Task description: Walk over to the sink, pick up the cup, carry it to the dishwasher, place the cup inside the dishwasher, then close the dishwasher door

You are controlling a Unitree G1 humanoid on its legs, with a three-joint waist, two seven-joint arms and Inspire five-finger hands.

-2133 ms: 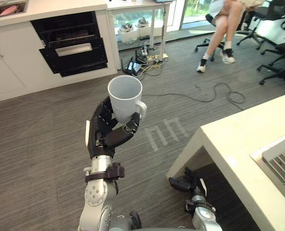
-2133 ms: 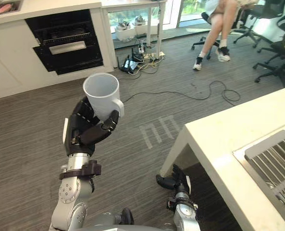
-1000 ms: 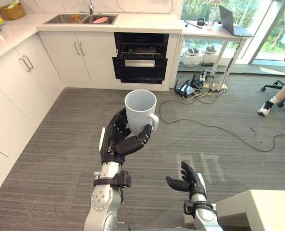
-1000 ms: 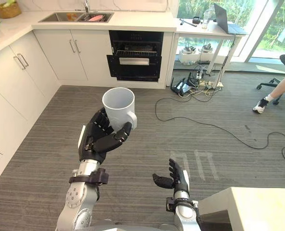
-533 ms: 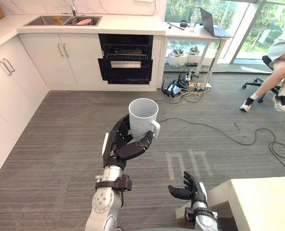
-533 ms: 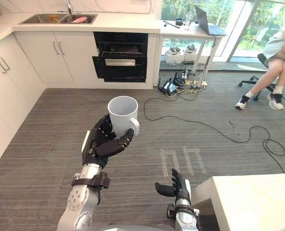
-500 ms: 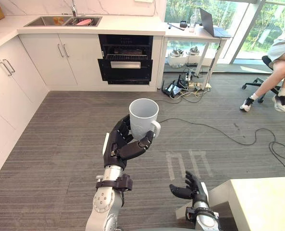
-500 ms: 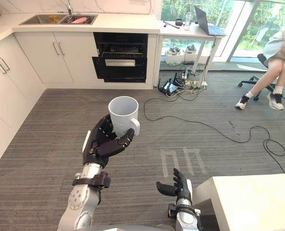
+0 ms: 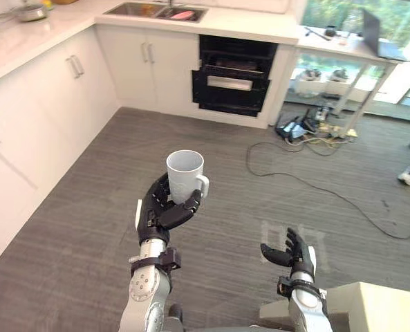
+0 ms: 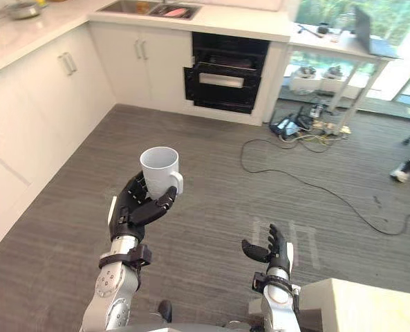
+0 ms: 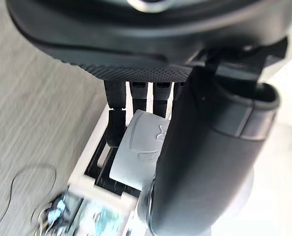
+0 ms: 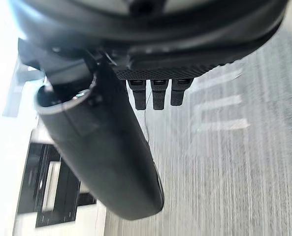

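Holding a white cup up above the grey floor, the left robot hand is curling its dark fingers and thumb tight around the cup's lower part. The cup is standing upright with its open mouth on top, and its handle is sticking out past the thumb. It is well apart from the black dishwasher, out in front of it.

The dishwasher's door is hanging partly open, and its dark inside is showing above the door.

The right robot hand is hanging farther from the dishwasher than the cup is. Its fingers are spread apart and it is holding nothing.

A white surface is running over the dishwasher. The sink is sitting in it, just to the left of the dishwasher, with something pink lying inside. A bunch of cables is lying on the floor near the dishwasher's right side.
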